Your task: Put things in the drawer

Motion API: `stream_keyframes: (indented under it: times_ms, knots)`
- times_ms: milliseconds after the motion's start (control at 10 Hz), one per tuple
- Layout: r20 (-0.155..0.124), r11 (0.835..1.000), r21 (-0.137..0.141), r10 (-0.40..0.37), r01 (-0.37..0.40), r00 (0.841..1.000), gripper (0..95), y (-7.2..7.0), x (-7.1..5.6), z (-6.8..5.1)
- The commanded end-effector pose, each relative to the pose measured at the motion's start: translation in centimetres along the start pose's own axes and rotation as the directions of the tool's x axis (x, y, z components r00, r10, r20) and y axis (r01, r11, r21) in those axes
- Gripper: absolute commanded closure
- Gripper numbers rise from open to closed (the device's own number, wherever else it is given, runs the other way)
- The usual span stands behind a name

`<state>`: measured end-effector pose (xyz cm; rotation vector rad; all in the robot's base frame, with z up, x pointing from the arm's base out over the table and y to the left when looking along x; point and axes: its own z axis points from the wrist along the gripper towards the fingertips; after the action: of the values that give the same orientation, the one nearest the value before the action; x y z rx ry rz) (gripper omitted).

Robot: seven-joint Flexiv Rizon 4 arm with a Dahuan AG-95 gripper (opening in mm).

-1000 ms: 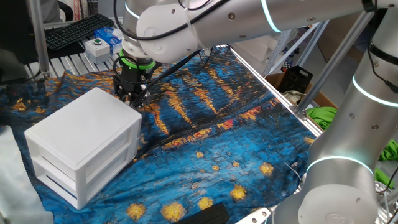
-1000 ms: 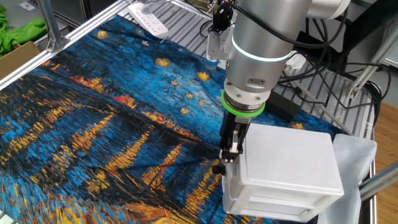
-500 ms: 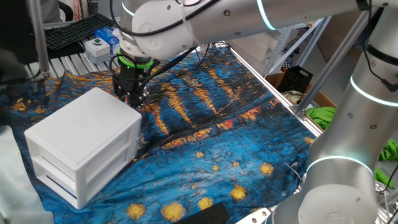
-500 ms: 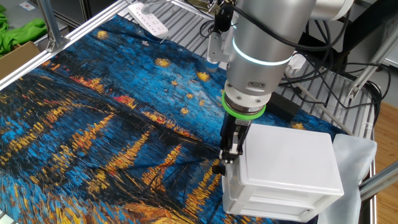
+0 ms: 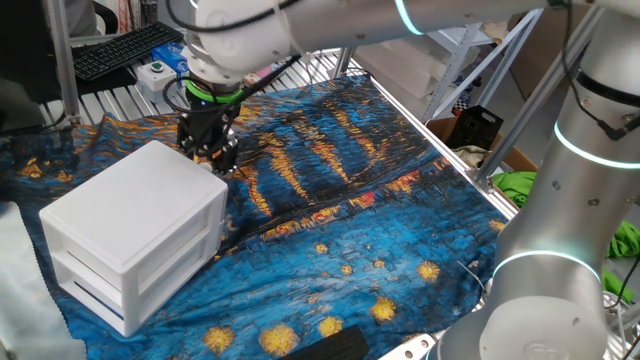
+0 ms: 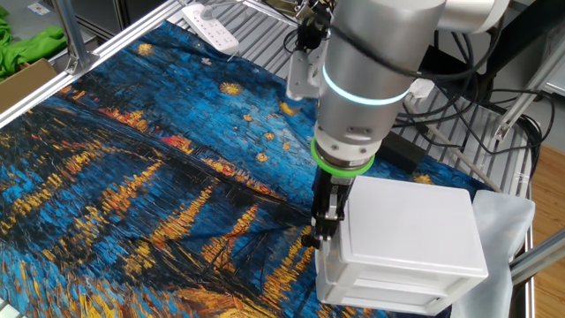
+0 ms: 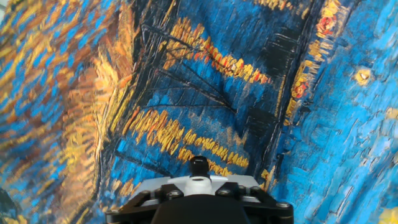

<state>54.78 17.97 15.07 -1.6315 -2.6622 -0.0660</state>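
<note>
One big arm [image 5: 420, 20] reaches in over the worktop, which is covered by a blue and yellow painted cloth [image 5: 340, 200], and its wrist points straight down beside the back corner of the white two-drawer cabinet [image 5: 135, 235]. Both drawers look pushed in flush from the one fixed view, the upper drawer [image 5: 140, 255] included, and in the other fixed view the cabinet [image 6: 402, 238] shows only its plain top and one side. No wooden blocks can be seen in any view, so I cannot tell whether they lie inside the cabinet, behind it or elsewhere. The hand [image 5: 208, 150] hangs just beside the upper part of the cabinet wall, well above the cloth; in the other fixed view the hand [image 6: 325, 208] is seen edge-on, and the hand view shows only the housing with cloth beyond. How far apart the fingers stand cannot be told from these pictures, and nothing is visibly pinched between them. My judgement is that the task sits between steps, with no block in hand and the drawer closed. The next move probably calls for lifting clear of the cabinet corner without knocking it, then finding a block or the drawer front.
</note>
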Motion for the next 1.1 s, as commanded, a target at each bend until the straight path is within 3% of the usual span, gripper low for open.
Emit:
stream_keyframes:
  times_ms: [100,300,500,600,700,1000,1100]
  knots:
    - [-0.023,0.994,0.023,-0.110,0.111,0.994,0.0,-0.2,0.0,-0.3]
    - [-0.038,0.979,0.024,-0.199,0.200,0.979,0.0,-0.2,0.0,-0.6]
    - [-0.079,0.944,-0.005,-0.330,0.330,0.941,0.0,-0.2,-0.1,-1.0]
    - [-0.083,0.931,-0.009,-0.364,0.364,0.928,0.0,-0.2,-0.2,-1.1]
    - [-0.084,0.921,-0.011,-0.388,0.389,0.918,19.0,-0.2,-0.3,-1.2]
    - [-0.087,0.877,-0.025,-0.481,0.480,0.873,19.0,-0.3,-1.3,-1.7]
    - [-0.086,0.853,-0.028,-0.521,0.521,0.849,19.0,-0.4,-1.7,-1.9]
